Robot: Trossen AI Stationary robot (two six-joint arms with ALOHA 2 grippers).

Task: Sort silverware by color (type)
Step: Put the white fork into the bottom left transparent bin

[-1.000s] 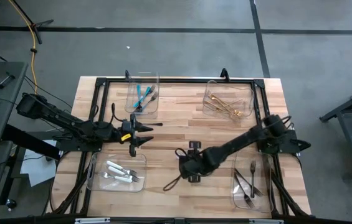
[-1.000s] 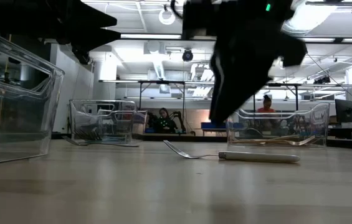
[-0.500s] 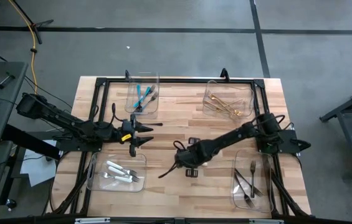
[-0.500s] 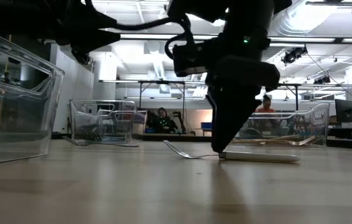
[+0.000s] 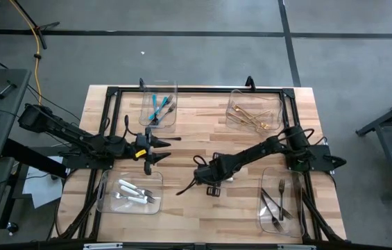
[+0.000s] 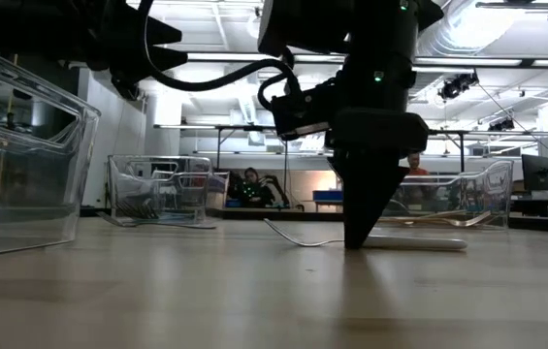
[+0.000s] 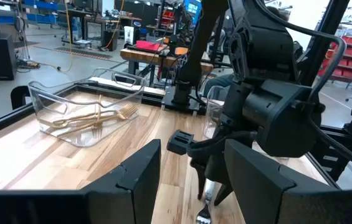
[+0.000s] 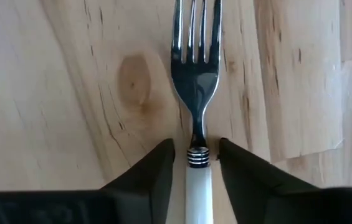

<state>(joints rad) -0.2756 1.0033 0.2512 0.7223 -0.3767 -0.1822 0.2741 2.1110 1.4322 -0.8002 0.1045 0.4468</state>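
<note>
From above, the right gripper point(image 5: 213, 178) covers the white-handled fork point(image 8: 197, 93) on the bench point(image 5: 202, 135) almost wholly, so we cannot tell there how the fork lies. In the right wrist view the fork's handle is cut off by the picture's lower edge, and we cannot tell whether the fingers point(image 8: 154, 168) on either side of it touch it. At table height the gripper's dark tip hides the fork's neck. The pieces in the bin at the right front corner point(image 5: 279, 203) and the bin near the left front corner point(image 5: 130, 192) can be made out from above. The people point(image 6: 253, 186) beyond the bench are too small to make out.
</note>
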